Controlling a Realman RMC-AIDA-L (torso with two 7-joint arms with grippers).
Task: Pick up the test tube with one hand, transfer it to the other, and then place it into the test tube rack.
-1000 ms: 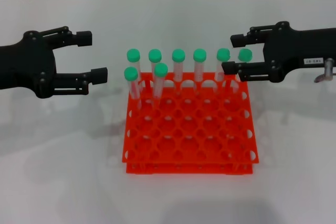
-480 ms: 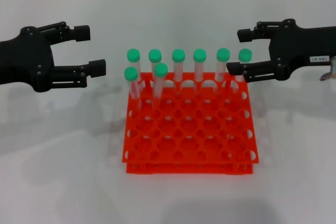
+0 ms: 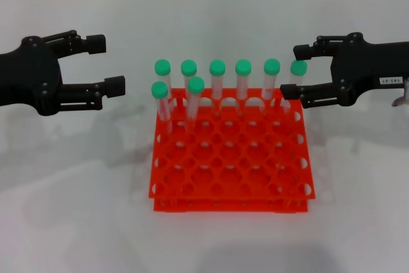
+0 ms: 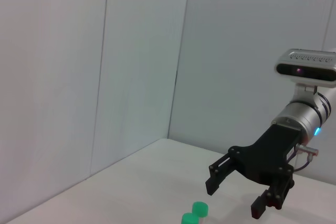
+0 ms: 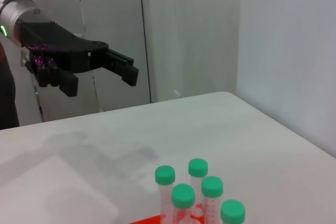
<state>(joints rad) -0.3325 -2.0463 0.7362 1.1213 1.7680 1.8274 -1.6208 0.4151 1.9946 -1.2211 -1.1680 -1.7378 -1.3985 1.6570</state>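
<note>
white bench (image 3: 77,209), pale wall panels behind. test tube rack (image 3: 230,158), bright orange-red, two tiers, grid of round holes, sits mid-bench, square to the head camera.

eight green-capped tubes stand upright in the rack: six along the far row, two in the next row at the robot's left end. all look identical, so which one is the test tube of the task cannot be told; the far-row tube at the robot's right end (image 3: 296,78) stands nearest the right gripper and is a likely candidate.

handling, as a judgement: slim clear plastic, light, stiff, smooth-walled and so likely slippery under hard pads. take hold just under the green cap, where the tube stands clear of the rack, and lift straight up; a tilt would bind it in the two tiers. neighbours stand close, so little room for fingers.

left gripper (image 3: 110,65), black, unlabelled, hangs well apart from the rack on the robot's left, fingers spread, nothing in them. right gripper (image 3: 298,73), black with small white label, is just beside the right-end tube, fingers apart and empty, the cap roughly level with the gap between them; contact not evident.
</note>
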